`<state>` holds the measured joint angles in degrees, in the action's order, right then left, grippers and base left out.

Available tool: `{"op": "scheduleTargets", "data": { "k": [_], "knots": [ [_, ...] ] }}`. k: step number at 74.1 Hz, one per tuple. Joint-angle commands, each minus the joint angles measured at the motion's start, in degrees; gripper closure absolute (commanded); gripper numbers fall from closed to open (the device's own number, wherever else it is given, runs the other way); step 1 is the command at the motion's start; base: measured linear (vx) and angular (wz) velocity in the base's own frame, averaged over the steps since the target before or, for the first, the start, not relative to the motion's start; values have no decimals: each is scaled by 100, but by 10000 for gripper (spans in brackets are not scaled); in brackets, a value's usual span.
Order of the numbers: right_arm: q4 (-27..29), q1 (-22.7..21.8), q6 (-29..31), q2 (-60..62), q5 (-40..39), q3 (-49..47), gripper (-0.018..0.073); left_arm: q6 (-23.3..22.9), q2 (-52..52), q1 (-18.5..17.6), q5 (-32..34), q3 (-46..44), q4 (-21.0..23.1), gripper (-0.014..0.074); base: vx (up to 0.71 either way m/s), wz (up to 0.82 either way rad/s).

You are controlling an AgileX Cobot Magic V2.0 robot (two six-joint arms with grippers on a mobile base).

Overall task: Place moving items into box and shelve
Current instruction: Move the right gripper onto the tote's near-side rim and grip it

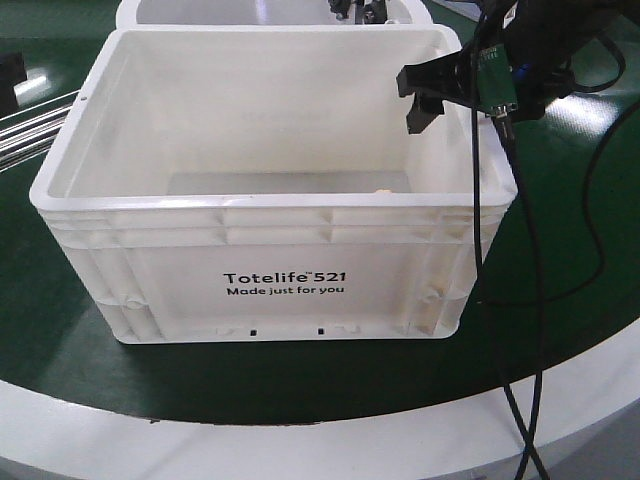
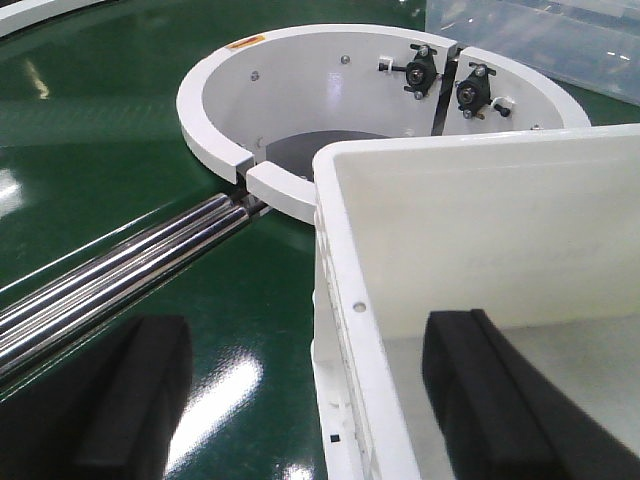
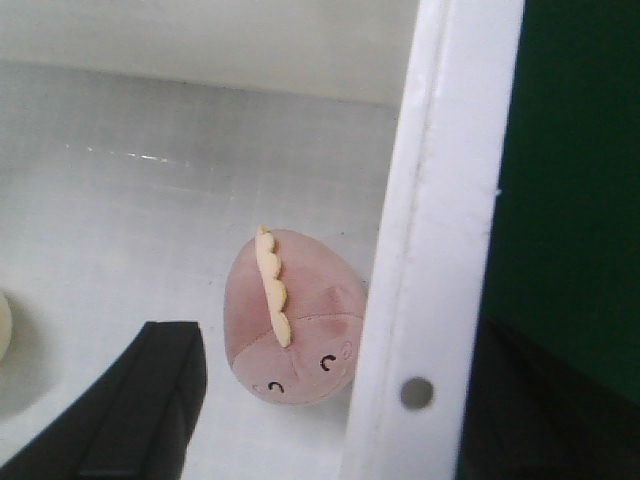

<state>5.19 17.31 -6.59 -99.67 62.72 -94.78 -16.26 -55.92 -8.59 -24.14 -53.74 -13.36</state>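
Observation:
The box [image 1: 280, 285] is a large white crate with black print, standing on the green surface. In the right wrist view a pinkish-brown moving item [image 3: 290, 320] with a smiling face lies on the crate floor against the wall. A sliver of a pale cream one [image 3: 3, 325] shows at the left edge. My right gripper [image 3: 340, 420] is open and straddles the box's right rim [image 3: 430, 280], one finger inside and one outside, touching neither the rim nor the toy. My left gripper [image 2: 325, 400] is open in the air to the left of the box.
A white ring-shaped housing [image 2: 215, 110] with black rollers stands behind the box, and chrome rods [image 2: 120, 270] run to its left. An unprinted white tub [image 1: 200, 10] sits at the back. Black cables [image 1: 500, 300] hang down the box's right side. The table's white border [image 1: 300, 440] curves in front.

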Motion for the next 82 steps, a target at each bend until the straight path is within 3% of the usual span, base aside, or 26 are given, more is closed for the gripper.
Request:
{"op": "scheduleTargets", "data": {
  "k": [1, 51, 64, 73, 74, 82],
  "knots": [
    [-81, -15, -50, 299, -218, -174, 25, -39, 82, 9, 413, -164, 4, 11, 0, 0],
    [-108, 192, -228, 80, -134, -174, 86, -39, 82, 9, 288, -164, 4, 11, 0, 0],
    [-108, 192, -354, -87, -80, -174, 266, -39, 82, 9, 161, -164, 0, 11, 0, 0],
    [-108, 192, -348, -103, -105, -174, 498, -39, 82, 9, 122, -164, 0, 11, 0, 0],
    [-87, 192, -323, -103, -118, -174, 574, -39, 82, 9, 84, -164, 5, 11, 0, 0],
    [-61, 192, -321, -103, -118, -169, 571, -46, 82, 9, -19, -164, 10, 11, 0, 0]
  ]
}}
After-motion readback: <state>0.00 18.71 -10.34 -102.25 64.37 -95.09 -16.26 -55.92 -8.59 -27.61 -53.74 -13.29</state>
